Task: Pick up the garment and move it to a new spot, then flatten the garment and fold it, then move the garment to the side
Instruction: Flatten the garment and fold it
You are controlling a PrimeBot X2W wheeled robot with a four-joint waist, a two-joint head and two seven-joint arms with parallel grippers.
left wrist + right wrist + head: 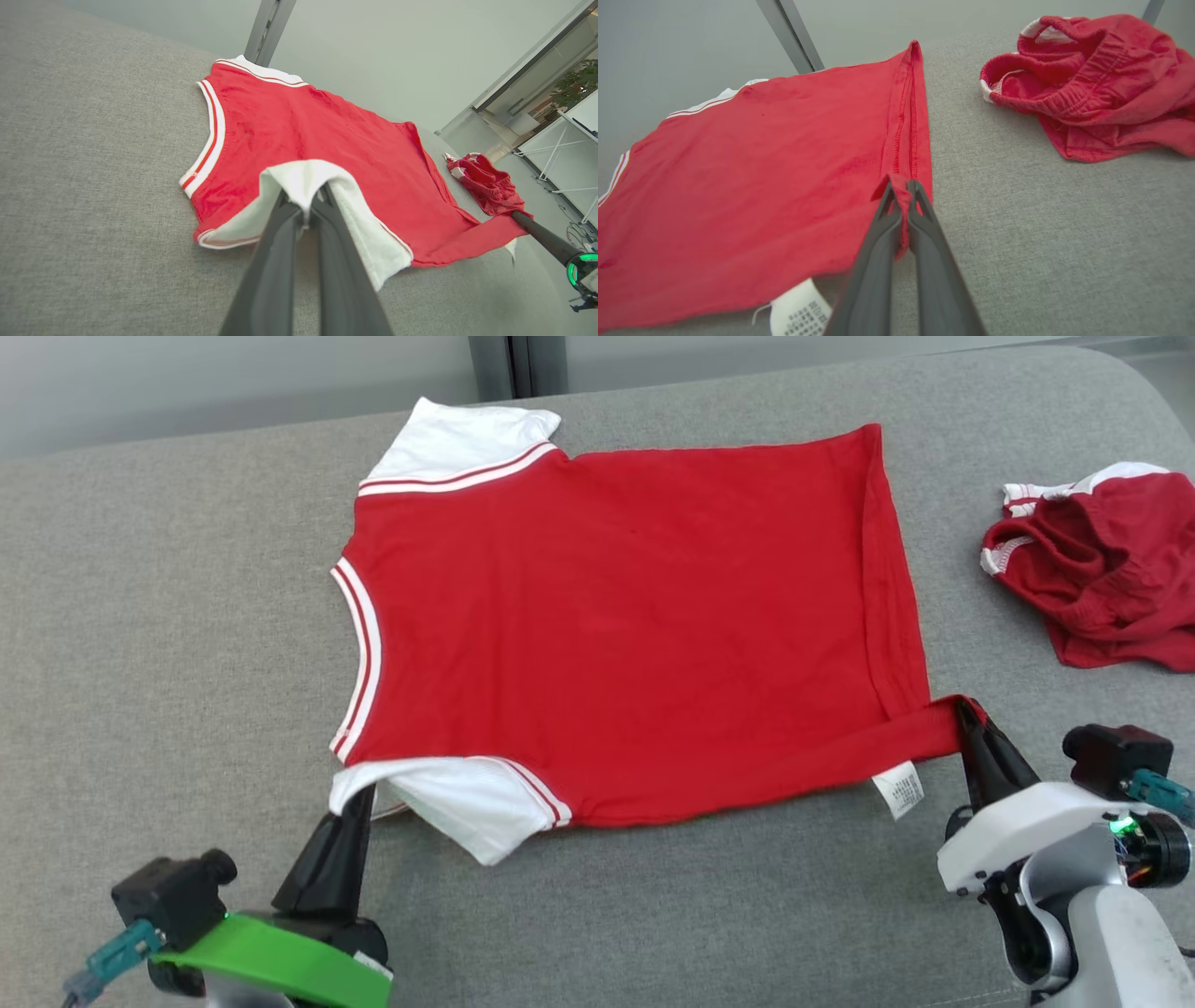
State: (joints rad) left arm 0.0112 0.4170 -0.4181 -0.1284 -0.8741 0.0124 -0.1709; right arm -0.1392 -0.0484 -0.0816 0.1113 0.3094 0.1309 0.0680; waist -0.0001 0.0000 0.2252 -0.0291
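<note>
shirt point(616, 616): spread flat mid-bench point(140, 616), plain red side up, collar left, hem right | left hand point(362, 795): clamped tight on near white sleeve point(467, 803), lifting its edge | right hand point(966, 709): clamped tight on near hem corner point(934, 728), white tag point(898, 791) just beside | far right: crumpled red cloth point(1102, 569), apart from shirt

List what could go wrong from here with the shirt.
The left gripper pinches only the edge of the white sleeve; a pull may slip it free instead of carrying the shirt.
The right gripper holds just the hem corner, drawn out into a narrow strip; the fold may come out skewed.
The other red cloth lies close by on the right; a swing there could snag it.
</note>
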